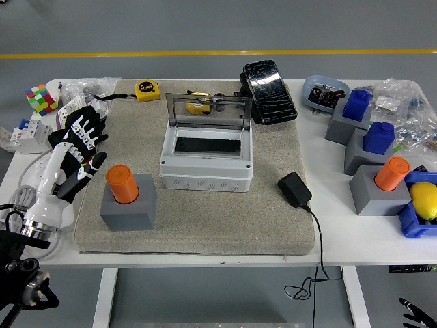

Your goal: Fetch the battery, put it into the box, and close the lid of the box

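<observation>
Left hand [76,152] hovers over the left edge of the grey mat [273,225], its white-and-black fingers loosely spread and holding nothing; it sits just beside an orange cylinder [121,183] that stands upright in a grey block [128,210] on the mat's near-left part, not touching it as far as I can see; at the mat's middle stands the white box [206,162], its clear lid [208,111] raised upright at the back edge, the dark inside showing; a black adapter [294,189] lies near the box's right front corner, its cable trailing off the tabletop [355,246]; behind the box a black pouch [268,91] rests at the mat's far edge, and a yellow tape measure [147,90] lies at the far left; on the right of the tabletop a second orange cylinder [392,173] stands in another grey block [372,195], with two blue bottles [356,104] on grey blocks behind it; the right hand shows only as dark fingertips [416,313] at the lower right corner, and I cannot tell how it is set.
</observation>
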